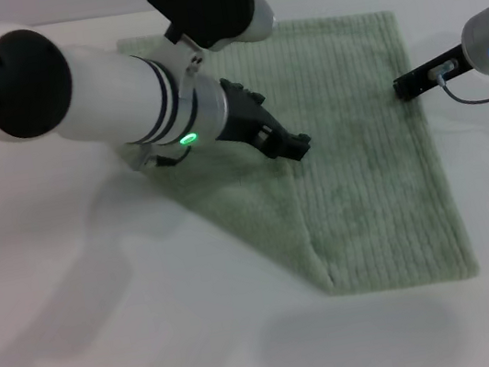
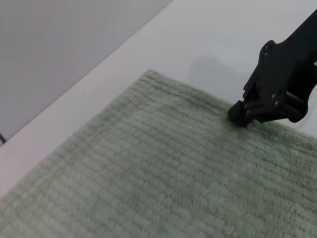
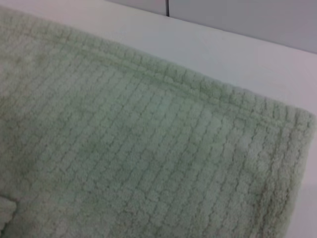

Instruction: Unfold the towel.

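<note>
The towel (image 1: 361, 156) lies flat on the white table, pale green and ribbed. Its left part is folded over in a diagonal flap (image 1: 247, 202), with a crease running down to the near edge. My left gripper (image 1: 294, 145) hovers low over the towel's middle, just above the flap's upper edge. My right gripper (image 1: 407, 83) reaches in from the right and is shut. Its tip (image 2: 237, 115) rests on the towel's right hem. The right wrist view shows only a flat corner of the towel (image 3: 163, 148) with its hemmed border.
The white table (image 1: 110, 335) surrounds the towel, with bare surface at the front and left. My bulky left arm (image 1: 99, 90) crosses over the towel's left side and hides part of it. A grey wall (image 2: 59, 49) stands beyond the table edge.
</note>
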Action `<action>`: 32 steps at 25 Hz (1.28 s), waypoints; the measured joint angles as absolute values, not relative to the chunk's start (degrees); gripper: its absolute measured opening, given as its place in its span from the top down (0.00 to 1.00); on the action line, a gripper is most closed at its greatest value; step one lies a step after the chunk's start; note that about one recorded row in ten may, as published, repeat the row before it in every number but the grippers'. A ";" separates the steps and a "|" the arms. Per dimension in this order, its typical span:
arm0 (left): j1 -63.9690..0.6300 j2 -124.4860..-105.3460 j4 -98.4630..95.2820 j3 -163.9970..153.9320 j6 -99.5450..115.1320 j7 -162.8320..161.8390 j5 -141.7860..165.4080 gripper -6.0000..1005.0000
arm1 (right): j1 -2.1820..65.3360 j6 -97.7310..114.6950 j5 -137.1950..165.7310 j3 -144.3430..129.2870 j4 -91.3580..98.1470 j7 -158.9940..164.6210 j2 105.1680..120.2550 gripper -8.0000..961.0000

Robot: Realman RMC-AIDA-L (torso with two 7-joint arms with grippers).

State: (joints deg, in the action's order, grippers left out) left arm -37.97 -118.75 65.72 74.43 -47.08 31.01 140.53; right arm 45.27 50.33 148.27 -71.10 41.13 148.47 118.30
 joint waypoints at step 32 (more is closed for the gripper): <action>-47.14 -119.09 49.82 68.42 -37.08 28.50 141.28 0.15 | 45.79 50.54 148.27 -71.28 41.13 148.89 118.37 0.99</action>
State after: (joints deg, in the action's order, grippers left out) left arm -47.14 -119.09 49.82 68.42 -37.08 28.50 141.28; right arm 45.79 50.54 148.27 -71.28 41.13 148.89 118.37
